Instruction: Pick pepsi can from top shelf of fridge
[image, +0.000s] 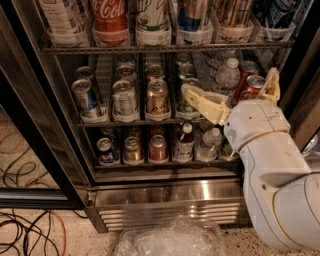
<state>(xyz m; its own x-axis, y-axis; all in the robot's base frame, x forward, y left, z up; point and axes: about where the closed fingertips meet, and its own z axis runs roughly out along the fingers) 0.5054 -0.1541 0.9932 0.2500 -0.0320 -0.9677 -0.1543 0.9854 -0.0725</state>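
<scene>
The fridge (165, 197) stands open before me. Its top shelf (165, 49) is a wire rack with translucent cups across the top of the view. The pepsi can (192, 14), blue with red and white marks, stands there between a white-green can (152, 17) and a gold-tan can (232, 12), its top cut off by the frame. A red Coca-Cola can (110, 15) stands further left. My gripper (228, 90) is open, one shelf lower and slightly right of the pepsi can. Its cream fingers (200, 102) spread wide in front of a water bottle (227, 75) and red cans (250, 82), holding nothing.
The middle rack (125, 122) holds several cans, the lowest rack several cans and small bottles (184, 142). A black door frame (35, 130) runs down the left. Cables (25, 225) lie on the floor at left. Crumpled clear plastic (170, 240) lies below the steel base.
</scene>
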